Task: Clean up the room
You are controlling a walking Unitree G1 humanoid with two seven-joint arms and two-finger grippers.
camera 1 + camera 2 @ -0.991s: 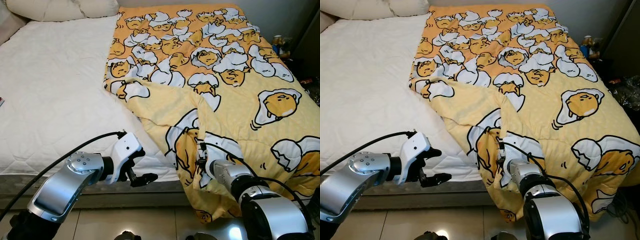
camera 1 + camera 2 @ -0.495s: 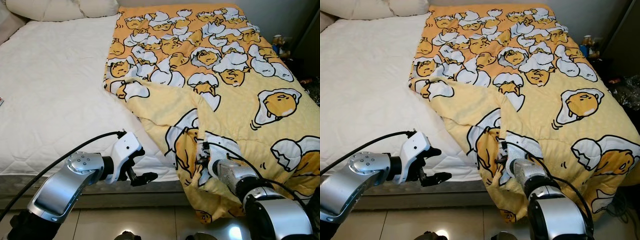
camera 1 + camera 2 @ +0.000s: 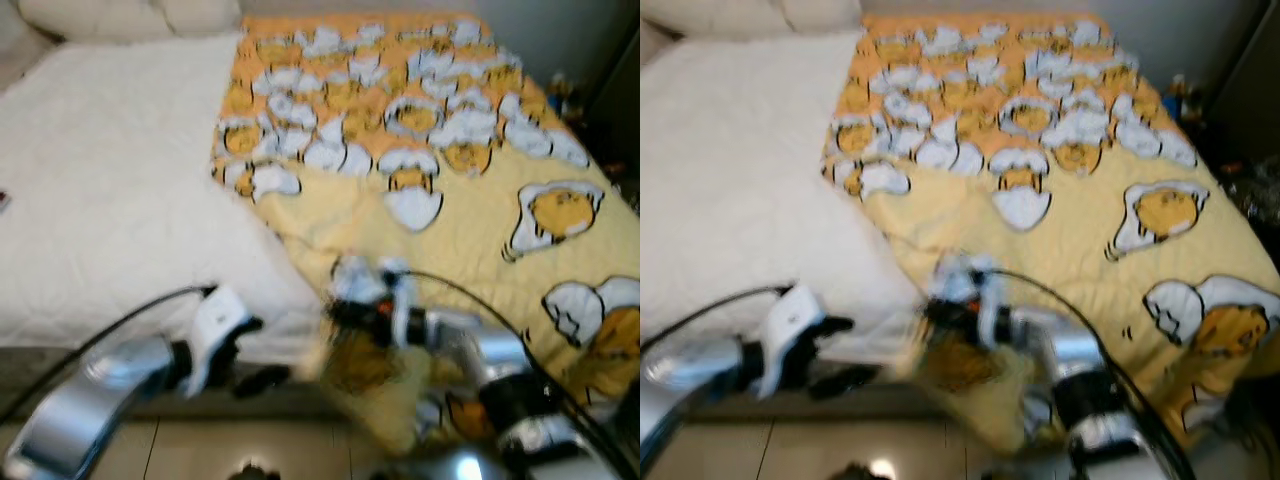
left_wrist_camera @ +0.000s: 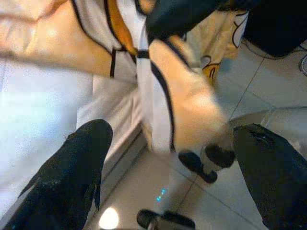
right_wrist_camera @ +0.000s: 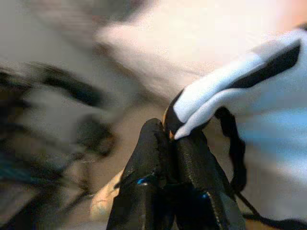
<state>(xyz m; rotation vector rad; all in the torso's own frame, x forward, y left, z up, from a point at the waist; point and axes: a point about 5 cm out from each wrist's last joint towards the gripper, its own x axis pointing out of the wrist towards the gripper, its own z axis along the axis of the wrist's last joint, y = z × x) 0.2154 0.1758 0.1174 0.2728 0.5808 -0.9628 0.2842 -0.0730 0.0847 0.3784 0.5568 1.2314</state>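
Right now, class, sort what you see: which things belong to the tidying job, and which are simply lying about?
Part of the job:
- yellow egg-print quilt, its corner pinched in the right gripper, jaws shut on it
- white quilted mattress
- left gripper, jaws open, near the bed's edge

Just lying about:
- cream pillows at the head of the bed
- blurred clutter beside the bed

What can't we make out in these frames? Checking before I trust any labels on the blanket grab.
- Right gripper: eye views are motion-blurred, so its grip point on the yellow blanket is smeared; the right wrist view does show the fingers pinching cloth.
- Blanket's lower corner: blurred in the eye views, partly behind the right arm.
- Left gripper: blurred in the eye views.
- Items beside the bed, far right: dark, blurred, cut by the edge.
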